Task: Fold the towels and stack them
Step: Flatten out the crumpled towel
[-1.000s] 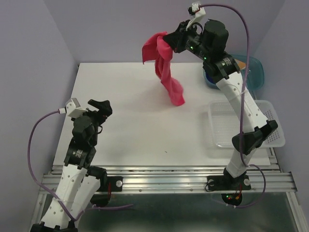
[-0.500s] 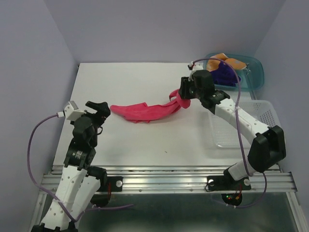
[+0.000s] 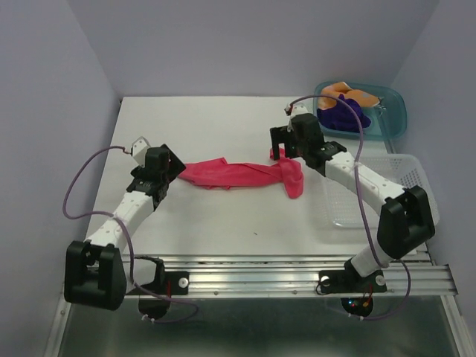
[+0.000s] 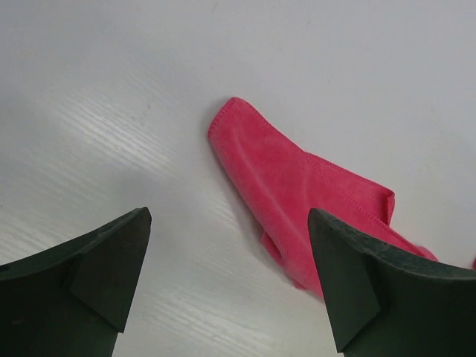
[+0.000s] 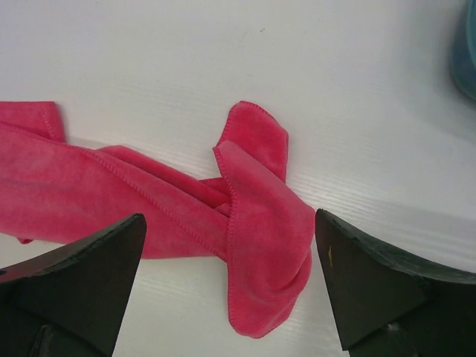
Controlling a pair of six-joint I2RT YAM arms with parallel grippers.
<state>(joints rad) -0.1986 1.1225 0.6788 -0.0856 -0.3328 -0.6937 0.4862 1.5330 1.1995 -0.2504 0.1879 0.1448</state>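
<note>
Pink towel [image 3: 242, 175], dangling high from the right gripper [image 3: 279, 147] a second ago, now lies as a twisted strip across mid table [image 3: 208, 126]. Right fingers have let go and stand spread wide over its bunched right end, holding nothing. Left gripper [image 3: 171, 161] has reached forward to the towel's left end, fingers wide apart, nothing held. Teal bin [image 3: 398, 111] at far right holds purple towel [image 3: 342, 115] and orange towel [image 3: 349, 94]. Clear tray [image 3: 416, 186] sits just in front of it.
</note>
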